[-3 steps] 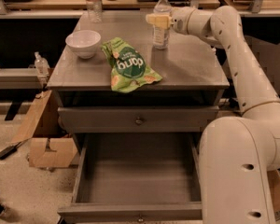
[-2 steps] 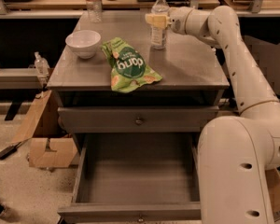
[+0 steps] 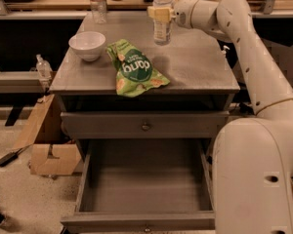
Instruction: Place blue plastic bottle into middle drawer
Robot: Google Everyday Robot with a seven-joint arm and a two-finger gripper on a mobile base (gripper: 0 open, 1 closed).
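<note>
gripper (image 3: 159,12) clenched on the small clear plastic bottle with white cap (image 3: 162,30), up near its shoulder. bottle upright at the rear of the grey cabinet top (image 3: 195,67). wide grey middle drawer (image 3: 146,189) open below that top. white round bowl (image 3: 87,45) and green snack bag (image 3: 134,69) also on the top.

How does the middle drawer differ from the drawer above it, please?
The middle drawer is pulled out, its bare floor showing; the upper drawer is shut. The middle drawer's front sits nearer the camera than the upper drawer's. Both are grey with a centred knob. The gripper is at the blue plastic bottle on the cabinet top.
</note>
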